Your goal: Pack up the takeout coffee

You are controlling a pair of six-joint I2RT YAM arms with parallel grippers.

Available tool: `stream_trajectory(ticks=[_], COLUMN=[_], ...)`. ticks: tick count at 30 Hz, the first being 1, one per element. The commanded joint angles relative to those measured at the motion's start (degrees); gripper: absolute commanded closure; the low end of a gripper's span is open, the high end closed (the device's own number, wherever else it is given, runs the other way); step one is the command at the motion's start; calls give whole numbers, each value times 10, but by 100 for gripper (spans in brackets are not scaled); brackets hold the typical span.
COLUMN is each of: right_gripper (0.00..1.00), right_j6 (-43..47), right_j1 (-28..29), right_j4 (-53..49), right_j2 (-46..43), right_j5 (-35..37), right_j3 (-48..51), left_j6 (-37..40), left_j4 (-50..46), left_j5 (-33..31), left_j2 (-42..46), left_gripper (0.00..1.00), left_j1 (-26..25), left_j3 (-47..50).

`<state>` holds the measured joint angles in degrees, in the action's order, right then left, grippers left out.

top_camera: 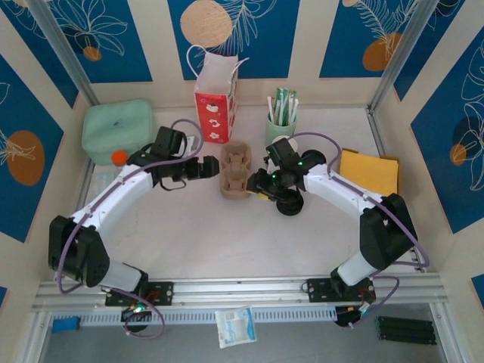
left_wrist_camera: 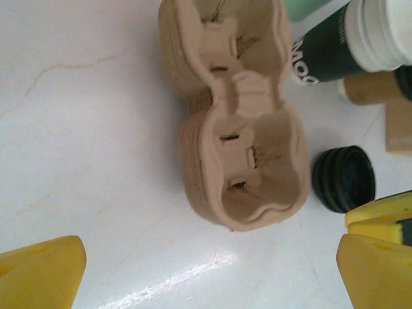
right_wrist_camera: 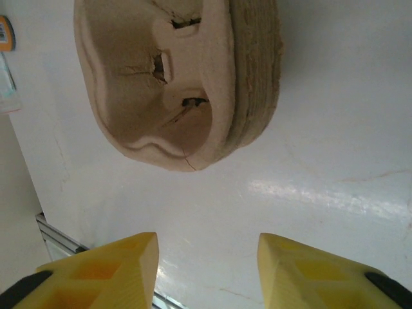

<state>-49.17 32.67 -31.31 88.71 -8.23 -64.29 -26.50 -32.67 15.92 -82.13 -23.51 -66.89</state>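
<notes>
Two empty claws flank the tan moulded-pulp cup carrier (top_camera: 236, 172): left claw (left_wrist_camera: 207, 257) spread wide, right claw (right_wrist_camera: 207, 248) partly apart. The tan-brown paper takeout cup (left_wrist_camera: 370, 90) sits beyond it, round black plastic lid (left_wrist_camera: 343, 178) loose on the table (left_wrist_camera: 96, 129); the cup itself already has a black lid on.

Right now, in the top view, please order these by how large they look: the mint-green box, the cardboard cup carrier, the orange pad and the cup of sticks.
1. mint-green box
2. orange pad
3. cardboard cup carrier
4. cup of sticks
The cup stands upright, so the view from above hides its height.
</notes>
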Motion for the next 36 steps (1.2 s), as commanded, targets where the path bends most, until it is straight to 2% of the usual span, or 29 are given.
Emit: stream_trajectory(ticks=[1,19,36], right_gripper=[57,67,69], right_j6=[-27,-35,-33], right_j1=[4,3,-6], right_j4=[29,63,73], right_j2=[9,59,80], right_j5=[-11,-18,-28], right_j3=[13,1,-17], left_j6=[1,12,20], left_j4=[2,15,20], left_j5=[-16,-50,-55], left_j2=[6,-62,-95], left_gripper=[0,1,1], left_j1=[-10,-43,-51], left_j3=[14,22,18])
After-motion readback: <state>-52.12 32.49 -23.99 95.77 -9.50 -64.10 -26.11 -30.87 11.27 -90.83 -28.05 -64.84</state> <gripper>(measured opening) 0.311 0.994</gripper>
